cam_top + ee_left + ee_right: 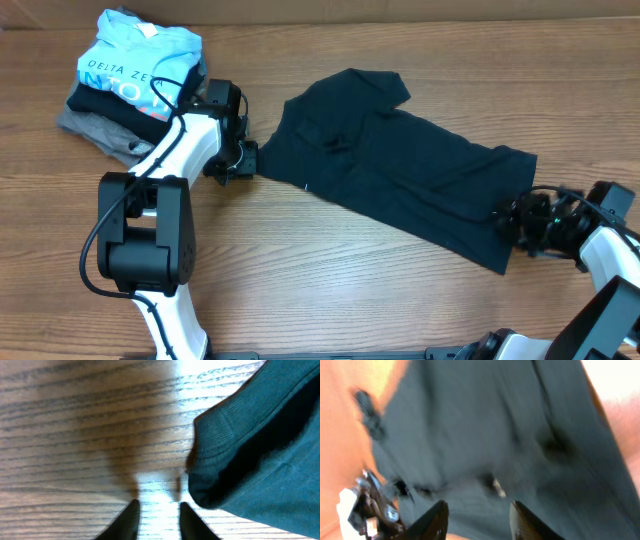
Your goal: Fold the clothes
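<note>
The dark navy-black T-shirt (400,170) lies spread out on the wooden table, running diagonally from the back centre to the front right. My left gripper (247,160) sits at the shirt's left edge. In the left wrist view it (159,507) is open with bare wood between the fingers, and the shirt's ribbed edge (235,435) is just to the right. My right gripper (512,222) is at the shirt's front right end. In the right wrist view it (477,510) is open over the blurred dark fabric (485,425), with a small pale mark (497,487) just ahead.
A stack of clothes stands at the back left: the light blue "DELTA ZETA" shirt (140,55) on top, a black garment under it, and the grey folded garment (95,128) at the bottom. A cardboard wall runs along the back edge.
</note>
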Controlling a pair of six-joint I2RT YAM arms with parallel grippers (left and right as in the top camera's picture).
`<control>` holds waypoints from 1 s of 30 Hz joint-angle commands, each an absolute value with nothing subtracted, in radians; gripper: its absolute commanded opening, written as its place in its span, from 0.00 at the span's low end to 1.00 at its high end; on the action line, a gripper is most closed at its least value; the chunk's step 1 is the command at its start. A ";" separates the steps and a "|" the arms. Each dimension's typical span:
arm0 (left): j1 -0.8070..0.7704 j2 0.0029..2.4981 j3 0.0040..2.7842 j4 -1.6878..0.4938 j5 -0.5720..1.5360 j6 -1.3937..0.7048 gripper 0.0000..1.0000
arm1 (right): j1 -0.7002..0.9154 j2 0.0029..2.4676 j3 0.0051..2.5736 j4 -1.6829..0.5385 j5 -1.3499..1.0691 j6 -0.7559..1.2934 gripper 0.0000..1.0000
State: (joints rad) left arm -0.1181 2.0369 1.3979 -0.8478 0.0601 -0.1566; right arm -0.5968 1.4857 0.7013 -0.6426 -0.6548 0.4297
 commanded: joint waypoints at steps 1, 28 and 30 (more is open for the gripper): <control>-0.125 2.041 1.411 -0.852 0.072 -0.156 0.38 | -0.598 1.470 0.726 -0.796 -0.519 0.386 0.45; -0.125 2.042 1.410 -0.824 0.193 -0.153 0.04 | -0.606 1.468 0.766 -1.061 -0.117 0.499 0.04; -0.125 2.042 1.410 -0.838 0.193 -0.153 0.04 | -0.606 1.468 0.766 -1.057 -0.121 0.498 0.06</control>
State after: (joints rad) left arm -0.1181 2.0369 1.3983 -0.8238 0.1715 -0.1543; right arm -0.6018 1.4662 0.7391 -1.0580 -0.1997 0.4686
